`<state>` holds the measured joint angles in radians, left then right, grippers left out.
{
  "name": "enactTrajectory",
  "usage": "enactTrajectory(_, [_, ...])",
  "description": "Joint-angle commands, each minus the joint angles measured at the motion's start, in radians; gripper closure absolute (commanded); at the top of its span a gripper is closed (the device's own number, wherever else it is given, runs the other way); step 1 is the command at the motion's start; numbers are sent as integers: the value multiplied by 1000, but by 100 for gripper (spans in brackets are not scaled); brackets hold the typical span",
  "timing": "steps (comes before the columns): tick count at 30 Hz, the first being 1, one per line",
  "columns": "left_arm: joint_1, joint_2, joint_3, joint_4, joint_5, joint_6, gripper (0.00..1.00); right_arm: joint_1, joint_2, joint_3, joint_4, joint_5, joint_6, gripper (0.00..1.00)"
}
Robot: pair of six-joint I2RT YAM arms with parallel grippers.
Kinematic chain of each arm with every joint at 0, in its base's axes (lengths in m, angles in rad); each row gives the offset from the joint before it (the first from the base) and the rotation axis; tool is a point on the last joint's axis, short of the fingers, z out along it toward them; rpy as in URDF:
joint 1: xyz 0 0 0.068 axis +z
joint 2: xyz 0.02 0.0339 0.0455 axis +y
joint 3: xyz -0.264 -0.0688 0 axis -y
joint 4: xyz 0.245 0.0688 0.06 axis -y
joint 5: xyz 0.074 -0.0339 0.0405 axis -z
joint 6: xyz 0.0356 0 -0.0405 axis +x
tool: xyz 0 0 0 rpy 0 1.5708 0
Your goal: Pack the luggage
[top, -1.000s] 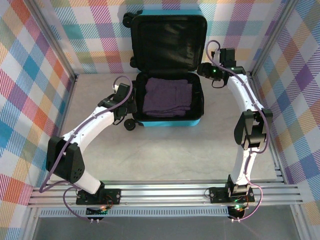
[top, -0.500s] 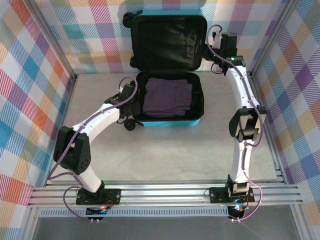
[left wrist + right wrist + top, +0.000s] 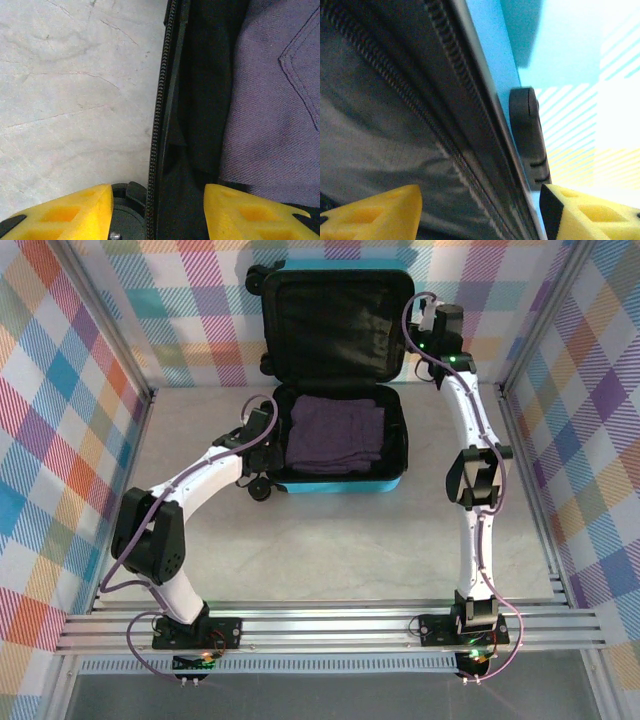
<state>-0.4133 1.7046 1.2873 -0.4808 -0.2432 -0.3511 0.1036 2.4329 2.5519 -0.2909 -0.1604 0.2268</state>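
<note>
- Open turquoise luggage on surface, purple garment inside.
- Astride left zipper rim: left claw, spread, gripping nothing.
- Astride lid edge: right claw, also spread.

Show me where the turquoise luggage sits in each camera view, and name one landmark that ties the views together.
Top external: the luggage lies open at far centre, lid raised at the back.
Left wrist: its rim runs top to bottom mid-frame, black lining and purple garment to the right.
Right wrist: its lid edge crosses diagonally, turquoise shell at upper right.
Shared landmark: the black zipper band along the rim.
</note>
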Motion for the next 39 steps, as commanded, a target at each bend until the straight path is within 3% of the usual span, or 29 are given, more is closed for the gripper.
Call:
enactTrajectory(1, [10, 14, 20, 18, 12, -6, 51, -7, 38, 85, 115, -19, 6, 35])
enactTrajectory(4, [10, 16, 20, 16, 10, -6, 53, -8, 46, 91, 147, -33, 3, 44])
enactTrajectory(16, [10, 85, 41, 43, 8, -28, 69, -4, -1, 62, 121, -122, -59, 98])
enactTrajectory(20, [10, 92, 45, 58, 5, -38, 76, -4, -86, -67, 184, -148, -80, 100])
enactTrajectory(28, [14, 108, 59, 57, -21, -61, 85, -4, -401, -612, 567, -191, -94, 100])
enactTrajectory(33, [15, 91, 43, 65, -34, -78, 87, 3, -562, -863, 673, -187, -107, 100])
enactTrajectory(39, [18, -38, -20, 92, -113, -92, 85, 42, -745, -1202, 795, -122, -101, 100])
